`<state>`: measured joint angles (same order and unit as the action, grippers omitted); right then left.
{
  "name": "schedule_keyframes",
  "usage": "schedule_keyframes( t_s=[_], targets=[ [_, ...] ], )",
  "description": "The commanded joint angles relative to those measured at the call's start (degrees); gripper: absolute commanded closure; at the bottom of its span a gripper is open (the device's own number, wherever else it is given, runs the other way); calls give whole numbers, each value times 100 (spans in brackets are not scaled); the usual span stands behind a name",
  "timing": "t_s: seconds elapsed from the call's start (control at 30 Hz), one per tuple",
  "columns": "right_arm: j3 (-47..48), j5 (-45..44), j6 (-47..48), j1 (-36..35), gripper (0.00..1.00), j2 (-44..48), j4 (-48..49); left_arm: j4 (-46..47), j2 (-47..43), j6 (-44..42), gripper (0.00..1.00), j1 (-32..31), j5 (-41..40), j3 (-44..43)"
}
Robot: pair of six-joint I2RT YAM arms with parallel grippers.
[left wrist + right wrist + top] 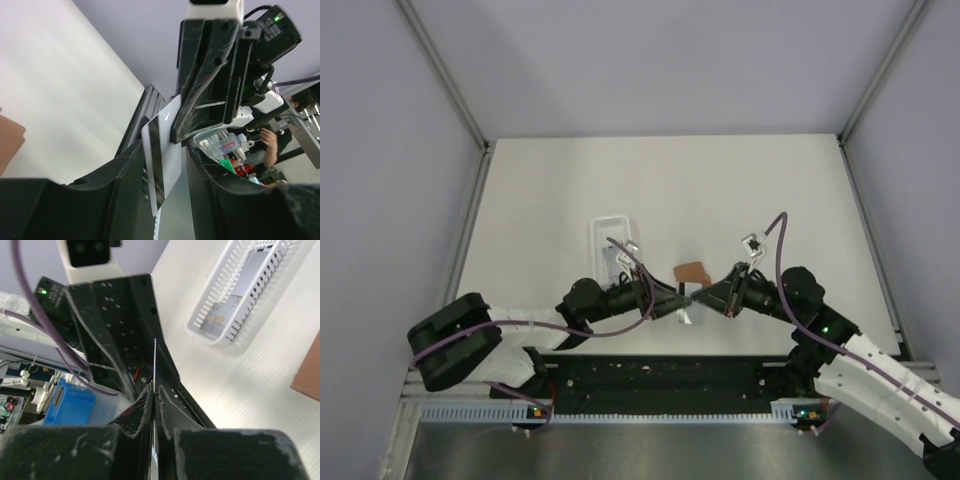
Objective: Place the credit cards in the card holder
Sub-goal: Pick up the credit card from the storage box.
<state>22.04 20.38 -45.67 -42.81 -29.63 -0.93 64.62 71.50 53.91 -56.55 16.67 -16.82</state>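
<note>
A silvery credit card with a dark stripe stands on edge between the two grippers, well above the table's near middle. My right gripper is shut on it, and the card shows edge-on as a thin line. My left gripper is open around the card's other end, with a gap on each side. The orange-brown card holder lies closed on the table just behind the grippers, its corner showing in both wrist views. More credit cards lie in the white tray.
A white slotted plastic tray sits left of the card holder, behind the left arm, and appears at the upper right of the right wrist view. Grey walls enclose the table on three sides. A black rail runs along the near edge.
</note>
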Motion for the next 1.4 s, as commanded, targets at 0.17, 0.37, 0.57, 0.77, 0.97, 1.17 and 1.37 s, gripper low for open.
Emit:
schedule_keyframes(
  t_s=[0.17,0.37,0.57,0.77,0.97,1.17,1.37],
  targets=[
    [-183,-289,-311,88,100,-70,1051,3109,1603,1262,75,66,1242,-295],
    [-200,-553,-267,132,100,45,796,3109,1366,1122,76,83,1093,-155],
    [-262,-500,-372,132,100,-8,884,3109,1349,1166,82,83,927,-111],
    [-253,-684,-478,132,100,176,603,2960,1340,1358,100,136,663,-111],
    [238,-1202,-232,132,52,361,-257,1462,762,1754,100,180,277,-313],
    [810,-2011,145,132,35,870,-891,-2307,-942,2184,100,215,-952,-760],
    [1074,-2451,217,132,33,1073,-1146,-4167,-2130,3808,100,426,-1403,-928]
  ],
)
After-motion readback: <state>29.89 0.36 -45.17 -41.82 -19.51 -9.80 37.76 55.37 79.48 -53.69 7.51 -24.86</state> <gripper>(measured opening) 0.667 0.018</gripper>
